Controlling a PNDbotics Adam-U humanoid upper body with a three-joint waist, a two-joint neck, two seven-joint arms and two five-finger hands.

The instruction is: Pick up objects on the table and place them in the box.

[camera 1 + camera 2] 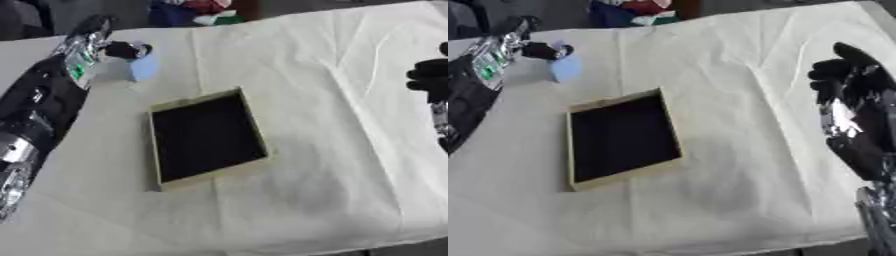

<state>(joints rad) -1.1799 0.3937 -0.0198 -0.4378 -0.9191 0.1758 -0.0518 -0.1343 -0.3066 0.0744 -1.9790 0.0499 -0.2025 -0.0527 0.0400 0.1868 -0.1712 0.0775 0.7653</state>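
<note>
Fingers of the left hand [122, 49]: dark, curled at the top of a pale blue block [143, 66]. They appear to pinch its upper edge, though I cannot tell whether the grip is complete.

Item, pale blue block: small and upright, at the far left of the counter [332, 150], beyond the far left corner of the box and apart from it. I cannot tell whether it stands on the cloth or hangs just above it.

Item, box [206, 137]: shallow and rectangular, with a tan rim and a dark inside. It lies askew near the middle of the counter. I see nothing in it.

Item, right hand [859, 117]: at the right edge, over the cloth, well apart from both box and block. Its fingers look relaxed and hold nothing.

Item, counter covering: a creased white cloth.

Step in hand, by my reading: the pick, at or just after closing on the block. Placement is not yet done.

Next move calls for: lifting the block clear of the cloth, carrying it toward me and rightward over the tan rim, then letting go above the dark interior. The near rim must not be clipped on the way in.
</note>
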